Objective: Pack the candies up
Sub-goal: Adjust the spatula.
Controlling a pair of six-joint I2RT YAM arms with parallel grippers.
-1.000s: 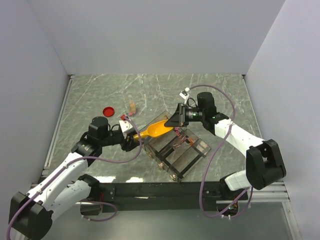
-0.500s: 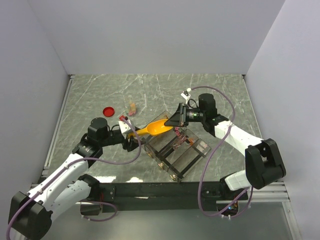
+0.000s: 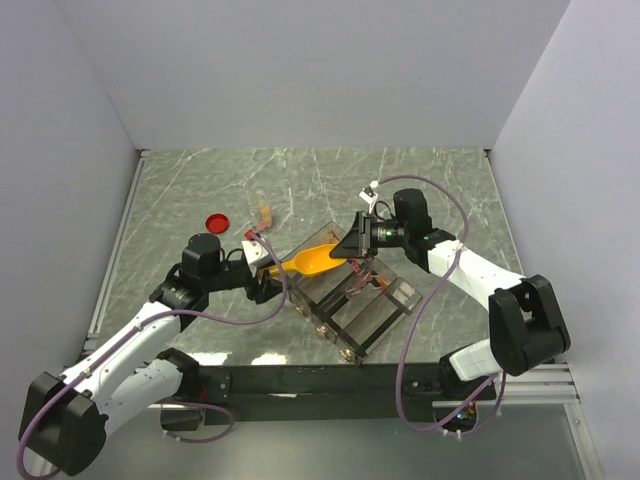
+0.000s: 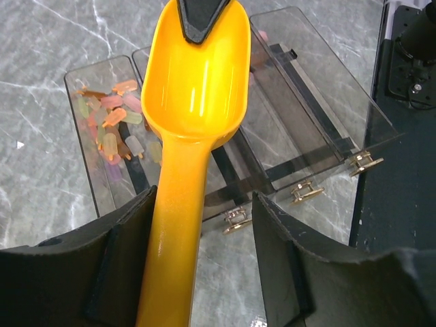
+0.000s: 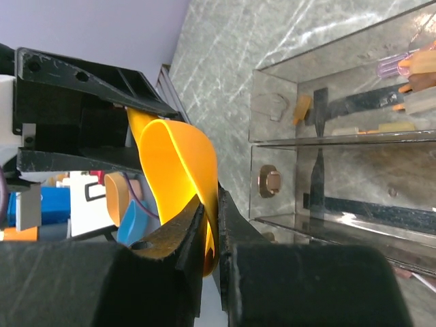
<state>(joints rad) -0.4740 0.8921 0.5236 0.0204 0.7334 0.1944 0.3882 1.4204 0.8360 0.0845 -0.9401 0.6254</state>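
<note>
Although the right gripper (image 5: 211,197) is clenched on the thin rim of the scoop (image 4: 201,88), the left gripper (image 4: 204,202) is released, its fingers flanking the handle with a gap at three o'clock. Most candies (image 4: 109,133) lie in the end compartment of the clear box (image 4: 327,116), at nine o'clock from the scoop's bowl; a few more may sit elsewhere, though glare hides that. I judge them light and slick though unwrapped, apt to squirt from a pinch, so better gathered in the bowl, with the stiff handle as the hold. Scoop: glossy, rounded yellow plastic. Box: hard transparent walls, small metal hinges. Table (image 4: 41,54): grey, veined like marble
</note>
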